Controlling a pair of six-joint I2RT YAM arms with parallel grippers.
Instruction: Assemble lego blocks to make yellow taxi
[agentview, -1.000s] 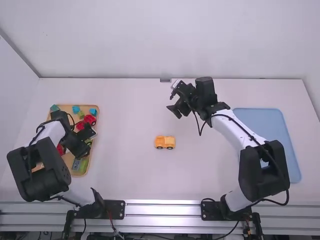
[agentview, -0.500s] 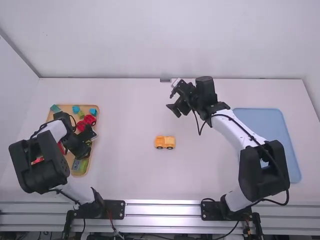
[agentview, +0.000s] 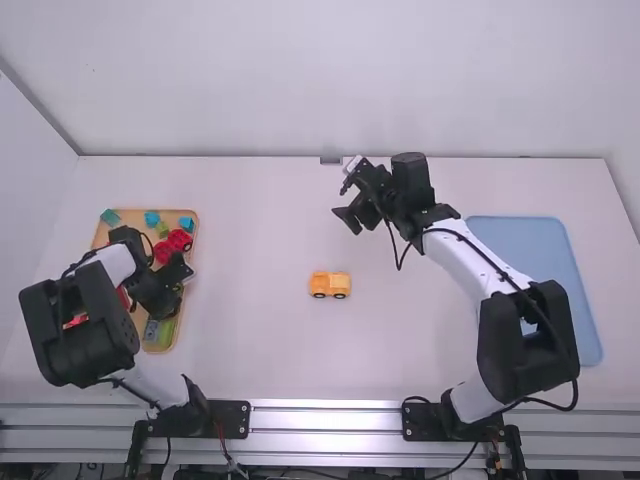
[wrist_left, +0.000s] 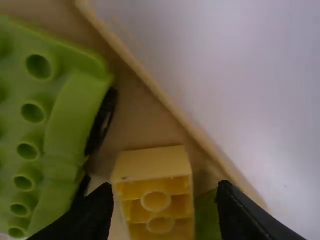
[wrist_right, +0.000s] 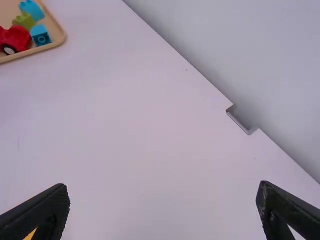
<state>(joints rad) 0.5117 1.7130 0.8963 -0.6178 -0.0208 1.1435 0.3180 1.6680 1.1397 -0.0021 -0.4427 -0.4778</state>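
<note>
Judging by the little orange-yellow vehicle (agentview: 330, 285), I take the taxi to be well under way: it stands upright on its wheels, its body built up from blocks. It sits well apart from my left hand (wrist_left: 165, 186), to that hand's right, and nearer the arm bases than my right hand (agentview: 350, 222). I can't tell how many blocks it holds or whether each is pressed fully home.

What is left, as I read it, starts with the loose yellow block (wrist_left: 161, 202) between the fingers of my left hand. Those fingers stand apart on either side of it, with a gap showing on one side, so I don't count it as gripped. Its hollow underside faces the wrist camera, and I'd guess it belongs on top of the vehicle. I have yet to close on it, lift it, carry it across and press it down square.

Just beside that hand, in the wooden tray (wrist_left: 135, 120), lies a green piece (wrist_left: 75, 115), which a careless close might nudge. Farther off in the tray, beyond the hand, are a red wheeled piece (wrist_right: 17, 39) and a blue block (wrist_right: 40, 36), neither likely needed. My right hand's fingers are spread over the tabletop (agentview: 270, 360) with nothing between them.
</note>
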